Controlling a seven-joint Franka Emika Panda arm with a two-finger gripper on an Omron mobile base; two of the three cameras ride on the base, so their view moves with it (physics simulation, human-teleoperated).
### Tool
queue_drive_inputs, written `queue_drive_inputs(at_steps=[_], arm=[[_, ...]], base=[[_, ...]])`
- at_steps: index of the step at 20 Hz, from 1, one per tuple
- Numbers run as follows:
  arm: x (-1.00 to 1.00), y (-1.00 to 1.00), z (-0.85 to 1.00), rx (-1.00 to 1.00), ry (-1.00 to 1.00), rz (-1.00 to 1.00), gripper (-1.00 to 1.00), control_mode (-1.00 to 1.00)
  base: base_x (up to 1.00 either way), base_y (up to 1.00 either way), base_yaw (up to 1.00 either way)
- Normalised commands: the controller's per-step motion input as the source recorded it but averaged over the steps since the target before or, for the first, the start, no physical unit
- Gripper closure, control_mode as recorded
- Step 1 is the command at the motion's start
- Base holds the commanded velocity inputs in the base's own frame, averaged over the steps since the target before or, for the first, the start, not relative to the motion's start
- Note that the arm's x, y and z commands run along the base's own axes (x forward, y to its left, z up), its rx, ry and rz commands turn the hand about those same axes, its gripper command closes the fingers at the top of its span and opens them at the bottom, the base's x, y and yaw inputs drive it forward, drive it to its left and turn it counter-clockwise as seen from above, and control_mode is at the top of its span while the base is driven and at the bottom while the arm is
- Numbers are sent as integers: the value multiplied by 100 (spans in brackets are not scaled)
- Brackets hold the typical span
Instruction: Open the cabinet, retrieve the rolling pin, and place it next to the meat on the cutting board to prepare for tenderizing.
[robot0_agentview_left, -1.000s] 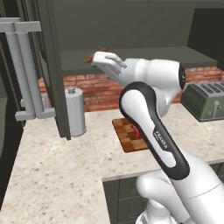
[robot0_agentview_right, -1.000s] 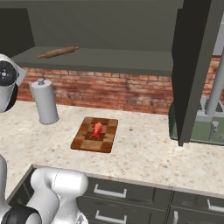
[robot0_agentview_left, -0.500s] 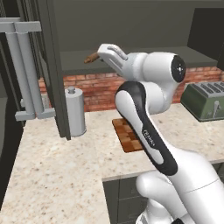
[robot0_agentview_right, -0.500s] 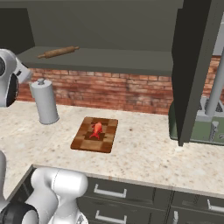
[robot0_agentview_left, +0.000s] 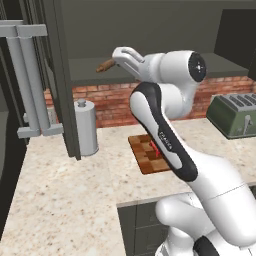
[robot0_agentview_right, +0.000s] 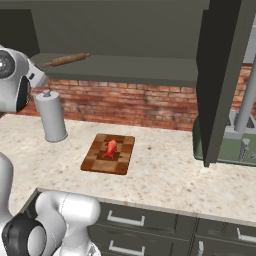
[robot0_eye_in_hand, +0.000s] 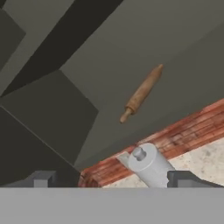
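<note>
Rolling pin (robot0_eye_in_hand: 141, 93): slim brown wooden cylinder with narrower handles, lying on the flat shelf inside the cabinet (robot0_agentview_right: 150, 65), doors swung wide. Gripper (robot0_agentview_left: 120, 53) raised at shelf height but still well short of the pin; fingers spread apart, nothing between them. Below, grey metal canister (robot0_agentview_right: 52, 116) on speckled counter (robot0_agentview_right: 165, 175); red-orange meat (robot0_agentview_right: 111, 147) on checkered cutting board (robot0_agentview_right: 97, 161).

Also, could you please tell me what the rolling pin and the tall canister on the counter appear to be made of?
The rolling pin looks like matte brown wood, judging by its warm, unglossy colour. The canister seems to be grey brushed metal: pale, even grey with a soft sheen, though painted plastic cannot be ruled out.
</note>
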Motion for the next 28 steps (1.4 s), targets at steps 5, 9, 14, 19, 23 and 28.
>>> queue_drive_inputs(at_steps=[5,9,14,19,23,28], arm=[[32,0,0,-18,1,0,-100,-100],[33,1,1,-19,1,-1,-100,-100],[35,3,1,-16,5,-2,-100,-100],[21,3,0,-5,2,0,-100,-100],[40,11,0,-4,2,-5,-100,-100],[43,18,0,-7,3,-11,-100,-100]], base=[[0,0,0],[0,0,0],[0,0,0],[0,0,0],[0,0,0],[0,0,0]])
